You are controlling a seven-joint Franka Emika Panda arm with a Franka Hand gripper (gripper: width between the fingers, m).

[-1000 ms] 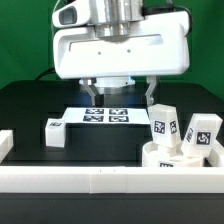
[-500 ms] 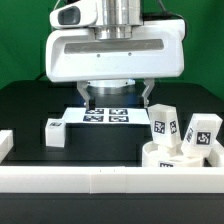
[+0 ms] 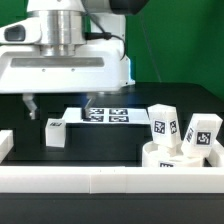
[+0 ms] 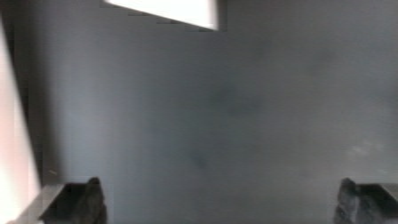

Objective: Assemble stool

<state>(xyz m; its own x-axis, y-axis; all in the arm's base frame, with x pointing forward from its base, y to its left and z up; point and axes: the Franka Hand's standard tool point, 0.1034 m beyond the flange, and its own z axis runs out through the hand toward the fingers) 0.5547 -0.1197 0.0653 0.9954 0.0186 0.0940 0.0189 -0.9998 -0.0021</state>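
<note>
The fingers (image 3: 88, 108) stand spread wide apart and hold nothing. They hang well above the black counter (image 3: 25, 125), and the wrist view shows only bare, dull grey-black surface between the two fingertips (image 4: 80, 203).

One loose leg (image 3: 55, 132) of the stool lies on the counter. In the exterior view it falls within the span between the two fingers, lower in the picture than their tips, and neither finger touches it. The marker board (image 3: 108, 116) lies flat just beyond the finger on the exterior view's right.

Well off to that same side of the fingers, the seat disc (image 3: 160, 160) rests on the counter. One leg stands upright in it and the other leans over, their square tags facing the camera. A long white rail wall (image 3: 100, 181) runs across the front of the counter, on the camera's side of the fingers.

Behind the counter hangs a green backdrop (image 3: 190, 50). In the wrist view a white patch (image 4: 169, 12) shows ahead of the fingertips; which part it is cannot be told.
</note>
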